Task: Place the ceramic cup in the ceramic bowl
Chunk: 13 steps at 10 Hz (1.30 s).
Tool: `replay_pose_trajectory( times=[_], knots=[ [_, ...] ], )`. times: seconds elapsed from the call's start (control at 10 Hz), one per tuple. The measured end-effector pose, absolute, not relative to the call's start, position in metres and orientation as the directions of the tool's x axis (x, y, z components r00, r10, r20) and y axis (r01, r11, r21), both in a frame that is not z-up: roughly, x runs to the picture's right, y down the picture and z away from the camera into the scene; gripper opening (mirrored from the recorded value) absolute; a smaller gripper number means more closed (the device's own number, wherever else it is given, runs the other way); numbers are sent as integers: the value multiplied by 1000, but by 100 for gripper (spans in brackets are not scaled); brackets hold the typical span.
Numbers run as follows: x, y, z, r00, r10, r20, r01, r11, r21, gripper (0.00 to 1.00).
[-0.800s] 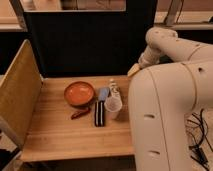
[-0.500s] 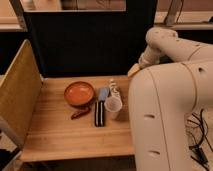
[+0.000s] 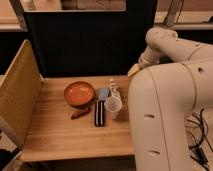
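The ceramic cup (image 3: 113, 107), small, white and tapered, stands upright on the wooden table (image 3: 60, 135), right of centre. The ceramic bowl (image 3: 79, 93), orange-red inside with a darker rim, sits a little to the cup's left and farther back, and holds nothing. My gripper (image 3: 134, 71) is at the table's back right, above and behind the cup and apart from it. It is mostly hidden behind my large white arm (image 3: 170, 100), with only a yellowish tip showing.
A slim white bottle-like object (image 3: 114, 89) and a blue item (image 3: 103, 93) stand just behind the cup. A black rectangular object (image 3: 99, 113) lies to its left, a red-brown piece (image 3: 80, 114) in front of the bowl. A tan side panel (image 3: 17, 90) walls the left, a dark panel (image 3: 85, 45) the back.
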<state>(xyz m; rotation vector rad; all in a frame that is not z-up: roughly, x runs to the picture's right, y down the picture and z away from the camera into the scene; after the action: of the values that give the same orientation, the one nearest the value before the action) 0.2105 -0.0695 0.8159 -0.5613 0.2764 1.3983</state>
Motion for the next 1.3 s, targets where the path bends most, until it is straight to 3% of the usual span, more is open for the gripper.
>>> replay_pose_trajectory(
  times=[1.3],
  knots=[
    [199,-68,807,211,842,-496,-966,102,-238,80]
  ],
)
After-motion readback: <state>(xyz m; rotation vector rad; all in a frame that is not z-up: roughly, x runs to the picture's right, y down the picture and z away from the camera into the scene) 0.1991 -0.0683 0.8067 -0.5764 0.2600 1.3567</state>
